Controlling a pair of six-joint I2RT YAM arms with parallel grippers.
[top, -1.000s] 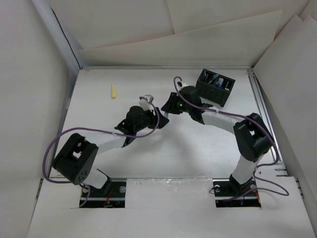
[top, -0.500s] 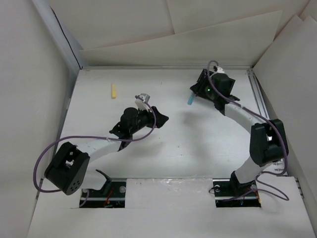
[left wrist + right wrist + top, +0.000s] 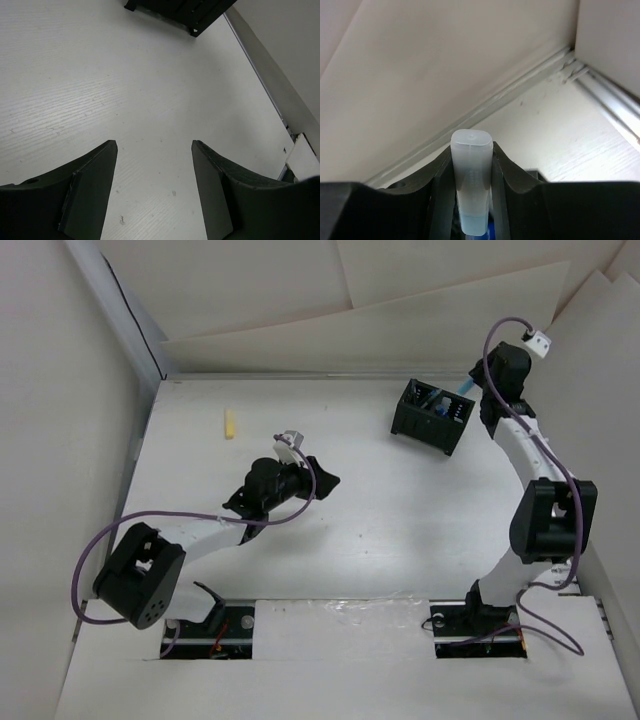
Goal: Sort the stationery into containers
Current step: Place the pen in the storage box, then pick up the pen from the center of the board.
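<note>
The left pincer (image 3: 154, 145) fills the bottom of the frame, its two dark fingers (image 3: 90, 185) spread apart with bare white table (image 3: 100, 75) between them. A black organiser box (image 3: 185, 7) is cut off by the top edge. A grey rail (image 3: 260, 85) runs diagonally down the right

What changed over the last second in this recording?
The right end effector, shut on the light-blue highlighter, swung from the centre to the far right, by the organiser box. The open left end effector, the box and the yellow highlighter hardly moved.
</note>
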